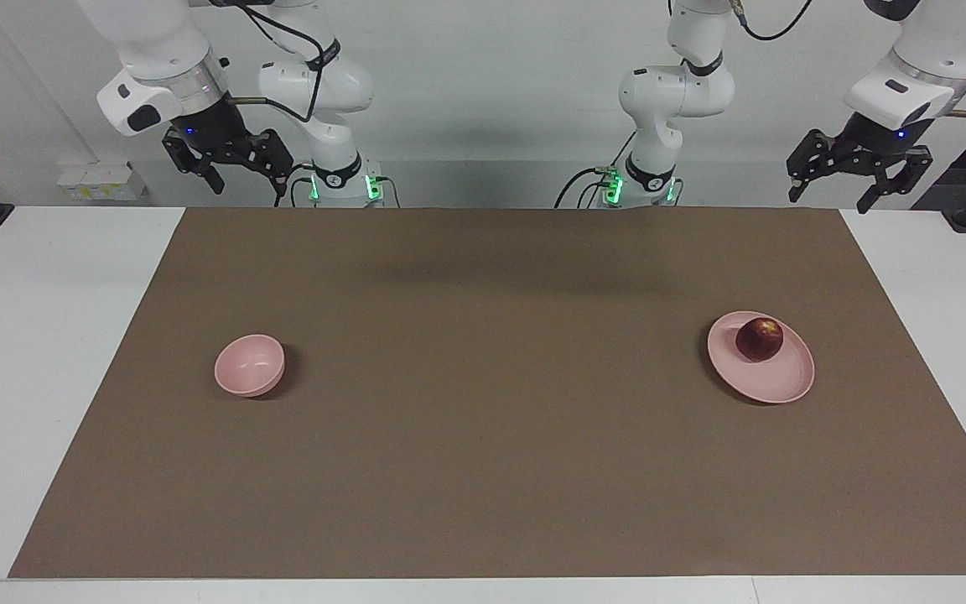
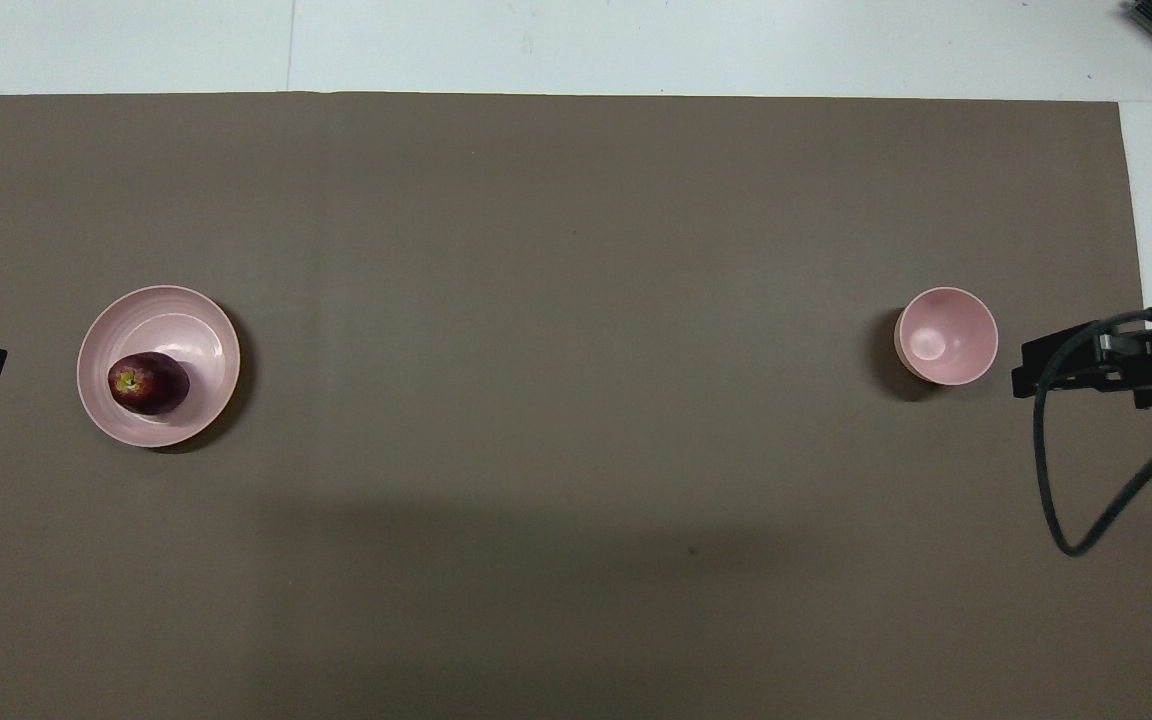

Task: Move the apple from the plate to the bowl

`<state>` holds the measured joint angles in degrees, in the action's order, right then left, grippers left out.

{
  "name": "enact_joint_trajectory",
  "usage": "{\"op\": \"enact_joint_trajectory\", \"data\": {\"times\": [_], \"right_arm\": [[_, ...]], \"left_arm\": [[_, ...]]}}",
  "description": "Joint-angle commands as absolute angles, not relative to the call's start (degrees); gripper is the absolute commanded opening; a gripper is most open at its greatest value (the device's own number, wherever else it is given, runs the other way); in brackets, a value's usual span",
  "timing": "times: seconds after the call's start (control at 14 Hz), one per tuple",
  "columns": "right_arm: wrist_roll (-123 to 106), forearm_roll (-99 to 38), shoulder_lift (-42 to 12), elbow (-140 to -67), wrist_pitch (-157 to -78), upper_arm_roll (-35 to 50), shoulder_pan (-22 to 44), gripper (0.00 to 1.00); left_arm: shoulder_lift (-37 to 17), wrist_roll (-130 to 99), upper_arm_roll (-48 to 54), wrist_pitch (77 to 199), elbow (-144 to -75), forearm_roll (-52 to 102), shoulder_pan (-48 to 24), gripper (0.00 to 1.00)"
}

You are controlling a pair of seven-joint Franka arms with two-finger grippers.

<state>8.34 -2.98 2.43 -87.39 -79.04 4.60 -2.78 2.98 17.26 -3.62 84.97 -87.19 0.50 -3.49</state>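
Right now apple point(image 1: 759, 338) sits on plate point(image 1: 772, 387) at left arm's end of mat point(image 1: 483, 436), well apart from both claws. Left gripper point(image 1: 857, 183) hangs high w/ jaws spread, empty. Right gripper point(image 1: 227, 165) likewise up, spread, empty. Bowl point(image 1: 249, 365) at right arm's end.

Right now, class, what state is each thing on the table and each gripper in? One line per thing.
apple: lying on the plate, not held.
plate: flat on the mat, toward the left arm's end, holding the apple.
bowl: upright, empty, toward the right arm's end.
left gripper: open, empty, raised at its own end of the table.
right gripper: open, empty, raised at its own end.
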Motion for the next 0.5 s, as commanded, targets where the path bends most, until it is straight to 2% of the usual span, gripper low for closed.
{"op": "enact_joint_trajectory", "data": {"times": [0.0,0.43], "right_arm": [[6.9,-3.2,2.8,-87.0,-78.4,4.9,-3.6,1.00],[6.8,-3.2,2.8,-87.0,-78.4,4.6,-3.6,1.00]], "left_arm": [[3.7,16.8,-3.9,84.5,-87.3,0.7,-3.7,1.00],[3.7,16.6,-3.9,84.5,-87.3,0.8,-4.0,1.00]]}}
